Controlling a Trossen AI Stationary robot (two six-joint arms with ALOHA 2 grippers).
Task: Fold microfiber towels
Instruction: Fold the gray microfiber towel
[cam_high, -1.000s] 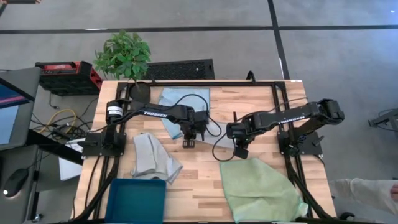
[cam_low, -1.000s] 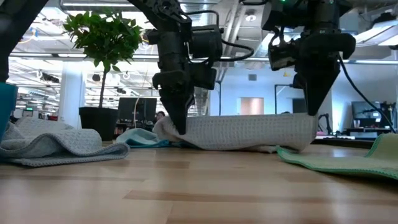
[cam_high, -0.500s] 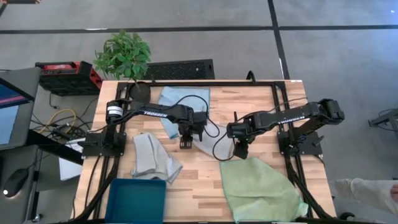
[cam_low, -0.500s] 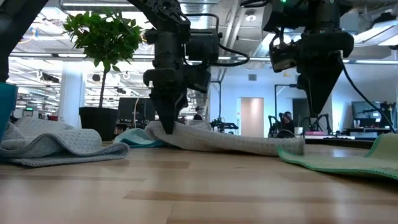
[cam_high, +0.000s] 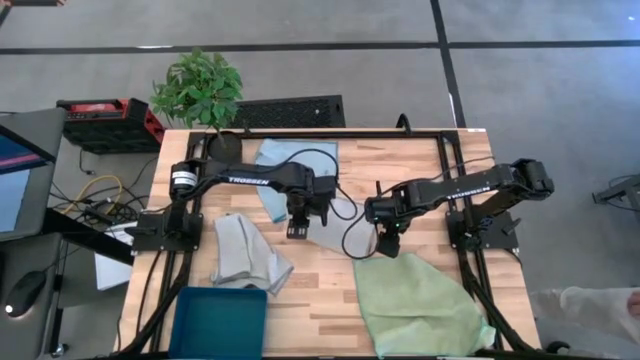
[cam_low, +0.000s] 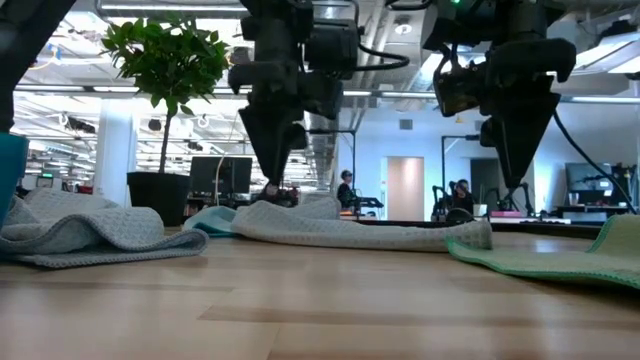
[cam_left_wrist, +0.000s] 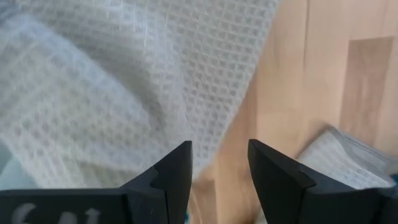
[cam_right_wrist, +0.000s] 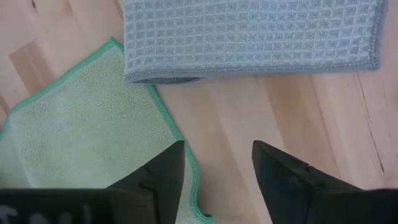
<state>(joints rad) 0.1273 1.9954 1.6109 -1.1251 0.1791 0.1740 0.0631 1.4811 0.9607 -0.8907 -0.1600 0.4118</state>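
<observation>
Folded grey towel (cam_low: 360, 234) flat on the worktop (cam_low: 320, 300) beneath both raised pincers, left (cam_low: 272, 178) and right (cam_low: 520, 180), each open and empty

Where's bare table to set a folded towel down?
Bare wood lies between the teal bin and the green towel, and along the far right edge. The middle is crowded: grey towel, left gripper, right gripper.

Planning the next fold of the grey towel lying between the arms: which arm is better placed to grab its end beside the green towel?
Right. The right gripper hangs with open jaws above the grey towel where its end meets the green towel. The left gripper is over the opposite end.
</observation>
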